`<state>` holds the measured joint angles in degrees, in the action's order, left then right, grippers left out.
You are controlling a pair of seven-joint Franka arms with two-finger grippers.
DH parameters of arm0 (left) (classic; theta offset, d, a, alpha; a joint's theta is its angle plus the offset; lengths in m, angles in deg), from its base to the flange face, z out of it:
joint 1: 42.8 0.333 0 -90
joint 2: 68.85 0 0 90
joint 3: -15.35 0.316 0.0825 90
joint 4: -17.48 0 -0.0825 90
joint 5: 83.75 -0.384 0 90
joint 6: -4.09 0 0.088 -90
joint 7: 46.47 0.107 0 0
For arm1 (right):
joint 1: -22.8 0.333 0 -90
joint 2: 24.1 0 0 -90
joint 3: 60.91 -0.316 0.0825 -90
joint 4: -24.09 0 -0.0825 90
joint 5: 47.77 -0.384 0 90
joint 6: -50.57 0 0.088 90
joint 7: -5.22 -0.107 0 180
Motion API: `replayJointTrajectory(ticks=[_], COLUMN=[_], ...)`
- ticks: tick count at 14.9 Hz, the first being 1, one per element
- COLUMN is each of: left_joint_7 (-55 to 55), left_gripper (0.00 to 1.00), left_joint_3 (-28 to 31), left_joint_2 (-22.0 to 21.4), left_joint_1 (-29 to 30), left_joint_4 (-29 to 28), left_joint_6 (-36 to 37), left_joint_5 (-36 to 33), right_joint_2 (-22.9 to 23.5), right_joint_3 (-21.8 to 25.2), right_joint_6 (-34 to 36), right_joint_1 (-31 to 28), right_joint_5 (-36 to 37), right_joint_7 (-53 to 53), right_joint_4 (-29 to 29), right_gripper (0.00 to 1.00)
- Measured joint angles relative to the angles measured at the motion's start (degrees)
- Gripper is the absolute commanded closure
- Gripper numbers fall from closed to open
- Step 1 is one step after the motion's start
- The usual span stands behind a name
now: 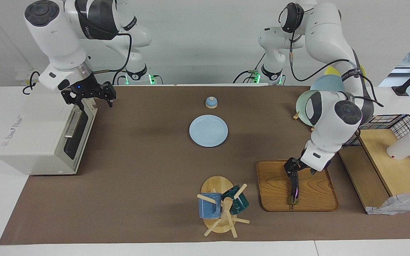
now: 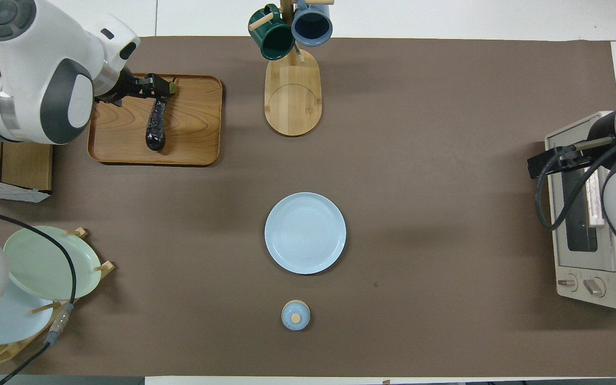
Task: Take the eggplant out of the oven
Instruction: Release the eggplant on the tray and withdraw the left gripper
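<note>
2 grippers: our left gripper hangs with fingers spread over the eggplant on the tray; our right gripper, fingers spread, is over the oven.

My eggplant is down on the wooden tray at my left arm's end of the table, a slim, glossy purple-black length lying flat, its greenish stem tip pointing to six o'clock in the facing view and to twelve in the overhead view. My oven sits at the right arm's end, out at nine o'clock from the table's middle in the facing view, a boxy cream-white unit. Its dark glass door with the metal bar handle looks shut and faces the middle of the table, knobs at the end nearer to me.
</note>
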<state>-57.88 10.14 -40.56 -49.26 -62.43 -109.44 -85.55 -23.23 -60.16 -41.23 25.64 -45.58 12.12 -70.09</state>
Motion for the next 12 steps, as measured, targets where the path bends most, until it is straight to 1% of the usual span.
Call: replayJointTrajectory(ticks=[6, 8, 10, 12], left_joint_7=[0.0, 0.0, 0.0, 0.0], left_gripper=[0.00, 0.00, 0.00, 0.00], left_joint_3=[0.0, -0.1, -0.1, -0.1], left_joint_2=[-12.0, -16.0, -20.2, -24.2], left_joint_1=[0.7, 0.7, 0.7, 0.7], left_joint_4=[0.0, -0.8, -4.2, -9.6], left_joint_6=[14.4, 18.7, 20.5, 20.9], left_joint_5=[0.0, 0.1, 0.1, 0.1], right_joint_2=[0.7, 0.8, 0.9, 0.9], right_joint_3=[0.2, 0.3, 0.2, 0.1], right_joint_6=[0.8, 0.8, 0.8, 0.8], right_joint_1=[-1.7, -1.7, -1.5, -1.3], right_joint_5=[-1.6, -1.6, -1.6, -1.6], right_joint_7=[-0.3, -0.3, -0.3, -0.3], right_joint_4=[1.8, 2.0, 2.2, 2.4], right_gripper=[0.00, 0.00, 0.00, 0.00])
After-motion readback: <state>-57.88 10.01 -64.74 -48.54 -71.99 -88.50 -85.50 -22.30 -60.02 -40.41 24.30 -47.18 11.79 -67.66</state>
